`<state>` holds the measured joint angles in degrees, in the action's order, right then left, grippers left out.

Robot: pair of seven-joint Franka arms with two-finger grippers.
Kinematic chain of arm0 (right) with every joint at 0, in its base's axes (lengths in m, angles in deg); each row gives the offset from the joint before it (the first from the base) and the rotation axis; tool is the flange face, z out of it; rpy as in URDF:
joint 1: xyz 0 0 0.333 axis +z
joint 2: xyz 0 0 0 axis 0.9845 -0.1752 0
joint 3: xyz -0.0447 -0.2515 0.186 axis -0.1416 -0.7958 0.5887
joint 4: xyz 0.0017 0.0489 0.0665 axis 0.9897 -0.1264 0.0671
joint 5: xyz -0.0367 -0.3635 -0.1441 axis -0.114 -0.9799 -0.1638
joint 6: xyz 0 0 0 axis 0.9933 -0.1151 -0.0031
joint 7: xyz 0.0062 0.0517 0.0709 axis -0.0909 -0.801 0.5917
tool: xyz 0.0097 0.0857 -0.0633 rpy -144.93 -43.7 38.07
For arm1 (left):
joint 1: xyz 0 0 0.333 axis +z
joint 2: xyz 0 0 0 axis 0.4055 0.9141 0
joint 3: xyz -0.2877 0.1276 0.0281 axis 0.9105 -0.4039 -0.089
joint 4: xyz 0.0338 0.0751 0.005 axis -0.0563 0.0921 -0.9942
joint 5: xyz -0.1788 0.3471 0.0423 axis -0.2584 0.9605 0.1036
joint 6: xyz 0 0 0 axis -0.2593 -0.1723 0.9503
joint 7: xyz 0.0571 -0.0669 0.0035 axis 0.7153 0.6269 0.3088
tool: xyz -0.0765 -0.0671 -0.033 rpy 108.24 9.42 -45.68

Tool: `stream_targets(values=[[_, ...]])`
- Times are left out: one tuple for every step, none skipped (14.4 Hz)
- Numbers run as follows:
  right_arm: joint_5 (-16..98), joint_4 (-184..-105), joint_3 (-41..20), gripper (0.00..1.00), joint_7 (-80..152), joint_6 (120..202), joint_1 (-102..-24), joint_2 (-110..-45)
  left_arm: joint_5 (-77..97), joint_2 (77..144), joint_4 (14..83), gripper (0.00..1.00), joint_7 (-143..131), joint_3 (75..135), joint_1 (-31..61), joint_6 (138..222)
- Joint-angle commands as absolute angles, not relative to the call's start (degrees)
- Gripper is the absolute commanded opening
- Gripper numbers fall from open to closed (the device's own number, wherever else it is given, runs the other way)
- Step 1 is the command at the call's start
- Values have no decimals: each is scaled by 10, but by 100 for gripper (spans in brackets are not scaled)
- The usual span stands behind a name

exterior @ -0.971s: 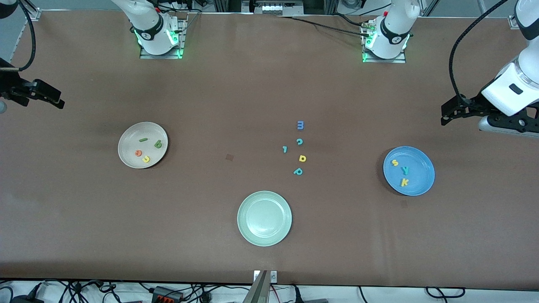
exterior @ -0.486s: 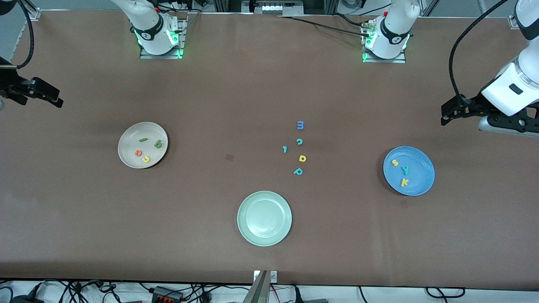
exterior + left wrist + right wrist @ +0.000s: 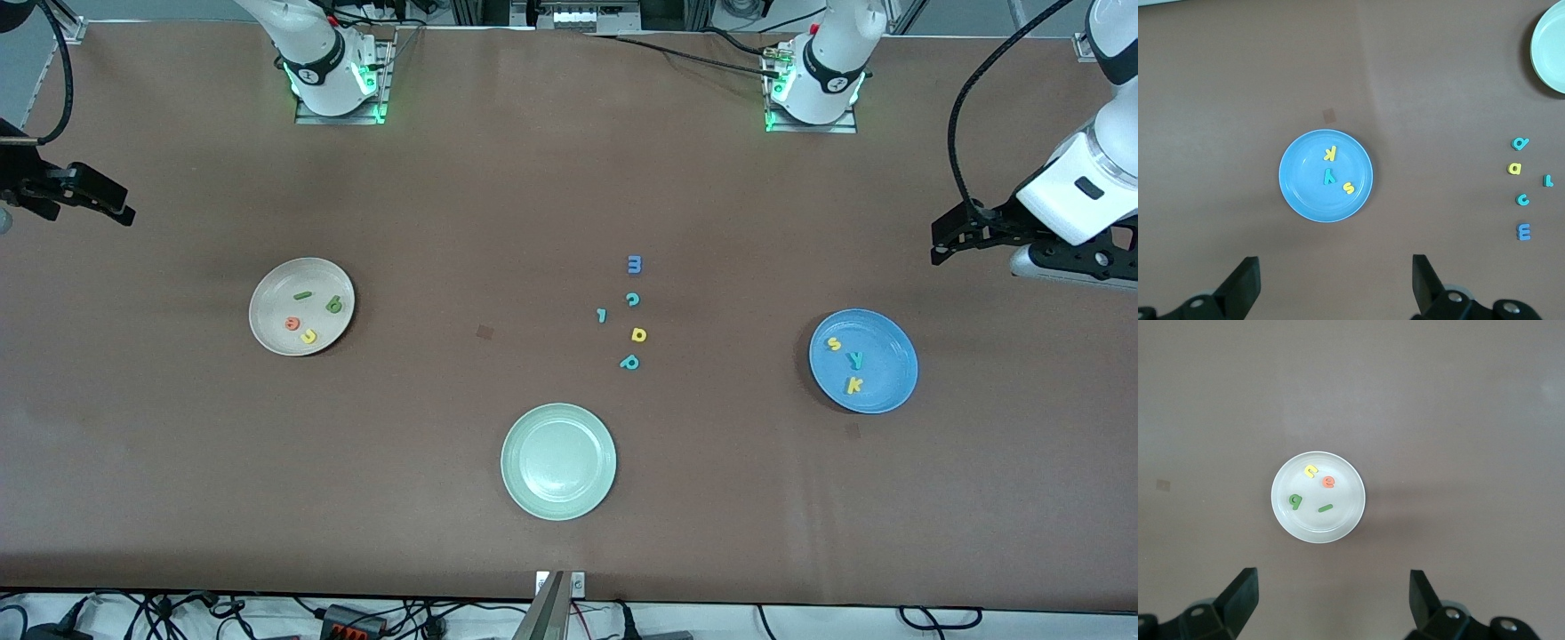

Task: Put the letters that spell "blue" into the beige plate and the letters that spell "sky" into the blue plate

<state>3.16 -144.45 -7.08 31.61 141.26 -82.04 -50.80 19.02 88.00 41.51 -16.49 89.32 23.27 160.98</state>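
The beige plate [image 3: 267,311] holds the green l [image 3: 302,295], green b [image 3: 334,305], orange e [image 3: 292,324] and yellow u [image 3: 308,336]. On the blue plate [image 3: 889,356] lie the yellow s [image 3: 834,344], teal y [image 3: 855,360] and yellow k [image 3: 853,385]. My right gripper [image 3: 120,209] hangs open and empty at the right arm's end of the table, away from the beige plate [image 3: 1350,500]. At the other end my left gripper [image 3: 944,242] is open too, holding nothing, off the blue plate [image 3: 1298,187]. Both pairs of jaws stand wide apart [image 3: 1336,263] [image 3: 1331,577].
A pale green plate [image 3: 558,460] sits near the front edge. Loose letters lie mid-table: blue m [image 3: 634,264], teal c [image 3: 632,300], teal hooked piece [image 3: 602,315], yellow d [image 3: 638,334], teal p [image 3: 629,362].
The right gripper has not moved. The left arm, plates and letters have not moved.
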Motion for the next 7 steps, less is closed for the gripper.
stream_targets(values=[[24, -1456, -71, 100, 324, 1403, -824, -492, 203, 882, 402, 100, -170, 895, 231, 1598], [24, -1455, -71, 100, 324, 1401, -824, -492, 203, 882, 402, 100, -170, 895, 231, 1598], [24, -1455, -72, 100, 324, 1400, -824, -492, 203, 882, 402, 100, -170, 895, 231, 1598], [24, -1455, -72, 100, 324, 1401, -825, -492, 203, 882, 402, 100, -170, 895, 231, 1598], [24, -1456, -72, 100, 323, 1401, -826, -492, 203, 882, 402, 100, -170, 895, 231, 1598], [24, -1456, -72, 100, 323, 1401, -826, -493, 203, 882, 402, 100, -170, 895, 231, 1598], [24, -1456, -72, 100, 324, 1401, -826, -492, 203, 882, 402, 100, -170, 895, 231, 1598]])
